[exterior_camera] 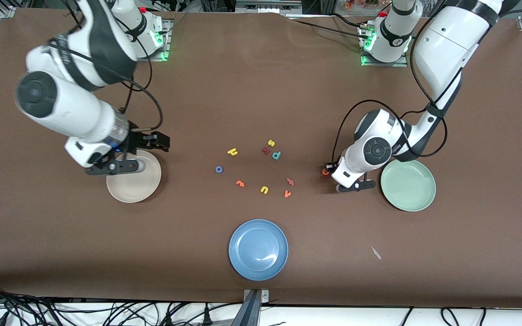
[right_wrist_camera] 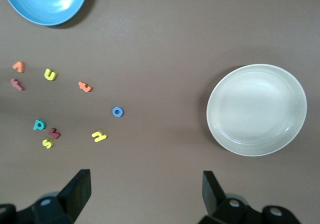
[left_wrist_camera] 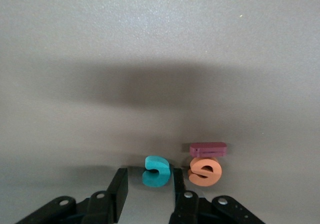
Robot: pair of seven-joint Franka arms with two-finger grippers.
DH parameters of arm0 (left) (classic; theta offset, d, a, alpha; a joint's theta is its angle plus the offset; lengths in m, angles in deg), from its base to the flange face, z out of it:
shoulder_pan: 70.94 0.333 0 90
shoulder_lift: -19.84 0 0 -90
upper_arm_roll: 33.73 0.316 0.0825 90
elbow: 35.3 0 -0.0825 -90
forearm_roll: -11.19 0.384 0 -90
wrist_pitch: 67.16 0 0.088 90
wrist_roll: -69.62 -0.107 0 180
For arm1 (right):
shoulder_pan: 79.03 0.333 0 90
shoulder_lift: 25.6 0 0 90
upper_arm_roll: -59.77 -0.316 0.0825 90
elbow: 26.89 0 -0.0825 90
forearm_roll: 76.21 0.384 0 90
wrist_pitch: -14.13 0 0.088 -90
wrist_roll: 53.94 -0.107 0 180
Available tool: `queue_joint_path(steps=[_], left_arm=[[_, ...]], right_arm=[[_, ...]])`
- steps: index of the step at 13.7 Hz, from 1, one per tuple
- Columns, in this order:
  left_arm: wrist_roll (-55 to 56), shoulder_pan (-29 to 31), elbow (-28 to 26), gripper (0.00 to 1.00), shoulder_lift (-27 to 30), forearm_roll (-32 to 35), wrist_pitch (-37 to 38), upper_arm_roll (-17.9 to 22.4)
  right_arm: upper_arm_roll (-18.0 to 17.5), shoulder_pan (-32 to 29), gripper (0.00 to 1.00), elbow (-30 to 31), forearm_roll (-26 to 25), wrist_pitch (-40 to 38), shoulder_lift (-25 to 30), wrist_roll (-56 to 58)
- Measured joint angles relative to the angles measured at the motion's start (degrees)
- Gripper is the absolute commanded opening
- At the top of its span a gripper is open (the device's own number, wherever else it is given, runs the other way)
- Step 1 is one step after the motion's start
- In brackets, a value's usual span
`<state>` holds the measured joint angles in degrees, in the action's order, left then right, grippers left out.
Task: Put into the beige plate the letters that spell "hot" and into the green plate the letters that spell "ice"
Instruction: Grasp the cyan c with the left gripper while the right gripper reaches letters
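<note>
My left gripper (left_wrist_camera: 148,177) is down at the table with its fingers open round the teal c (left_wrist_camera: 157,171); one finger touches it and a gap shows at the other. The orange e (left_wrist_camera: 205,171) and maroon i (left_wrist_camera: 208,148) lie just outside that finger. In the front view this gripper (exterior_camera: 331,171) sits beside the e (exterior_camera: 325,171), close to the green plate (exterior_camera: 408,184). My right gripper (exterior_camera: 135,154) hangs open and empty over the edge of the beige plate (exterior_camera: 134,183). The yellow h (exterior_camera: 232,152), blue o (exterior_camera: 219,169) and orange t (exterior_camera: 240,183) lie mid-table.
A blue plate (exterior_camera: 258,249) sits nearest the front camera. Other loose letters lie mid-table: a yellow u (exterior_camera: 264,189), an orange v (exterior_camera: 287,194), a teal d (exterior_camera: 276,155), a yellow s (exterior_camera: 270,143) and a dark red x (exterior_camera: 265,151).
</note>
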<state>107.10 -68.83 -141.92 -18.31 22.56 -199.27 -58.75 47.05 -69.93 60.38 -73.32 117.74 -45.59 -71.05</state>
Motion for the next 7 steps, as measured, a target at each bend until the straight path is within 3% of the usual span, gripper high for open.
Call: queue_joint_path(steps=[2, 7], left_arm=[[0.0, 0.0, 0.0, 0.27, -0.1, 0.3, -0.1, 0.0], [0.0, 0.0, 0.0, 0.05, -0.1, 0.6, -0.2, 0.0]], right_arm=[[-1.3, 0.6, 0.99, 1.5, -1.8, 3.1, -1.5, -2.5], [-2.7, 2.7, 0.99, 3.1, -6.9, 10.0, -7.4, -10.3]])
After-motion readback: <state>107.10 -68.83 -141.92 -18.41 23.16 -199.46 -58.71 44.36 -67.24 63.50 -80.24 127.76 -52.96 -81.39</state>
